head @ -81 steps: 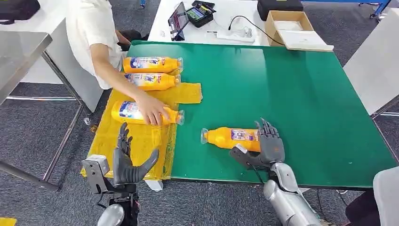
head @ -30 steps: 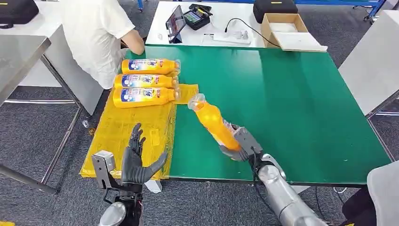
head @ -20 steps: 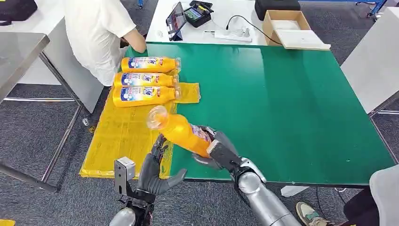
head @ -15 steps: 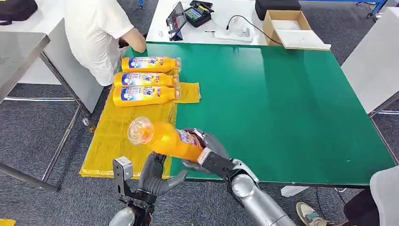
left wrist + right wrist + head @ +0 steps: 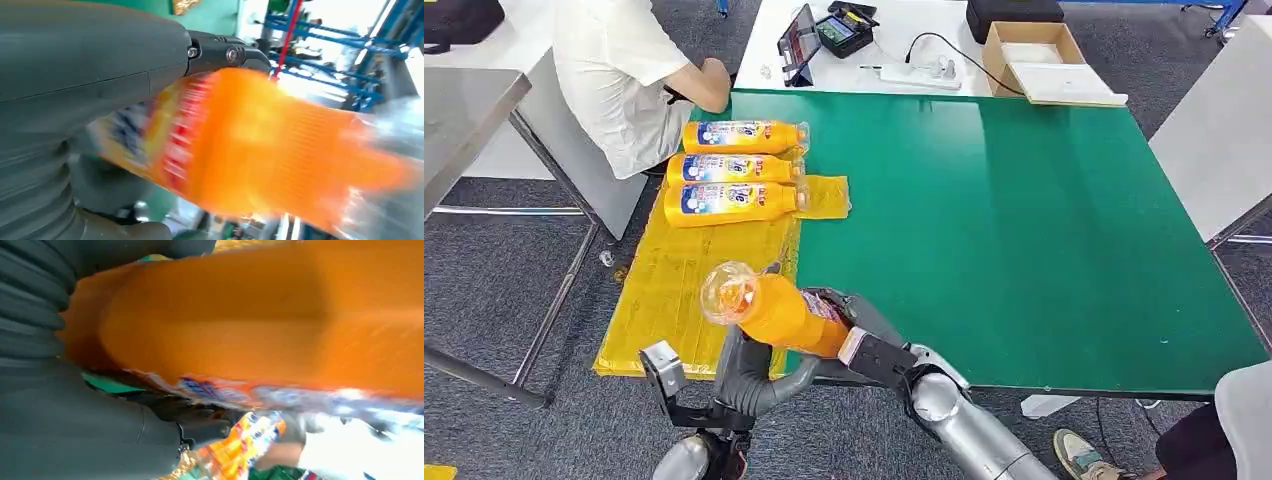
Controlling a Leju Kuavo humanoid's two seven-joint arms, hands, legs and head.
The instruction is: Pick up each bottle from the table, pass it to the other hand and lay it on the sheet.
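Since the frame half a second back, the right hand (image 5: 856, 330) has carried the orange bottle (image 5: 774, 308) a little further toward the robot's left, and the left hand (image 5: 749, 365) has risen so that it now sits right under the bottle's body. The right hand's fingers are wrapped round the labelled base end of the bottle, holding it clear of the green table (image 5: 1024, 220), tilted, with its clear cap end pointing to about 10 o'clock, over the near edge of the yellow sheet (image 5: 674, 290). The left hand is cupped beneath the bottle, thumb out toward 3 o'clock; in the left wrist view a jointed finger lies along the bottle (image 5: 260, 145), but whether the fingers have closed round it cannot be told, since the bottle hides them from the head camera and the wrist picture is blurred. The right wrist view shows the bottle (image 5: 260, 315) as a smeared orange mass with its label barely legible. At the far end of the sheet, around 11 o'clock, three bottles (image 5: 729, 167) lie side by side, caps toward 3 o'clock. A person in a white shirt (image 5: 619, 70) sits at the table's far left corner, cut off by the frame.
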